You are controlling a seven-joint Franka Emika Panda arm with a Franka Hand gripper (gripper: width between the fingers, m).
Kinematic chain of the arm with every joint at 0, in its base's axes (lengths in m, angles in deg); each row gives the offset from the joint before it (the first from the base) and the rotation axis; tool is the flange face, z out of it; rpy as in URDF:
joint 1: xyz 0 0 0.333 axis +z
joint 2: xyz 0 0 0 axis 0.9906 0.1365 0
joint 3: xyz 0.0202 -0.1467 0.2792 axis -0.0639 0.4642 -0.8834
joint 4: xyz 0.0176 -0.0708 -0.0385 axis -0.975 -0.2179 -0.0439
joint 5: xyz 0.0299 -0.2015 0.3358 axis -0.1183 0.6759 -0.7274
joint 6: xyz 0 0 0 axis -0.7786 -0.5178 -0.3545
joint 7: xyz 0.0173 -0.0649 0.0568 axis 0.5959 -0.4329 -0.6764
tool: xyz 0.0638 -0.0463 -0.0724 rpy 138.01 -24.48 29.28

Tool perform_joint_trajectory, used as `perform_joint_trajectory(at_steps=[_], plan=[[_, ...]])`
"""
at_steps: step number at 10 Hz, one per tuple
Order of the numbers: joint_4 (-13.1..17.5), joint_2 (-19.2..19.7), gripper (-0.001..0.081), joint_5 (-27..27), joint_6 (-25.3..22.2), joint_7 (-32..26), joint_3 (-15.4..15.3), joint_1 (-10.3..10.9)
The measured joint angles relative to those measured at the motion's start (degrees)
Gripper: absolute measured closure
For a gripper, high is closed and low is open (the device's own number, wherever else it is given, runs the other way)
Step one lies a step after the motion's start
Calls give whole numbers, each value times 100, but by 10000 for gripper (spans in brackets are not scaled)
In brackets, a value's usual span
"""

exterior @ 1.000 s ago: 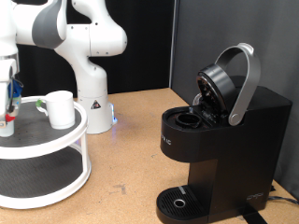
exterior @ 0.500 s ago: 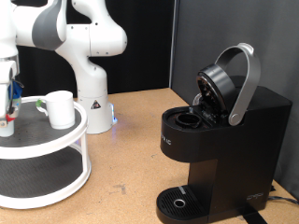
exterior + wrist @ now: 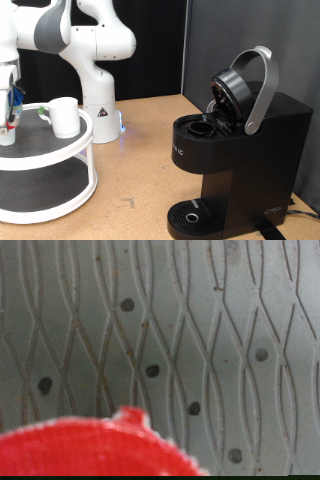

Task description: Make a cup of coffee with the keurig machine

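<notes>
End effector low over the pod on the 2-tier stand

At the exterior view's left edge the end effector (image 3: 10,112) reaches the stand's (image 3: 60,148) top tier by a red-topped pod (image 3: 95,448); its finger spacing cannot be told. The cup (image 3: 64,116) stands on that tier, near it. The keurig machine (image 3: 238,150) sits on the counter (image 3: 140,150) at right, lid raised

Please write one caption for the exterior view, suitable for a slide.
Hand lowered over the tiered stand beside the cup; keurig machine stands with lid raised.
</notes>
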Motion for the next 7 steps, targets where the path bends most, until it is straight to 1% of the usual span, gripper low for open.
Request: perform_joint_trajectory(at_steps=[1, 3, 5, 7], plan=[[29, -4, 336, -46, -87, 0, -3, 6], [196, -113, 336, -321, -537, -32, -22, 81], [414, -341, 347, -638, -1012, -79, -71, 190], [603, -563, 347, -931, -1335, -39, -181, 293]])
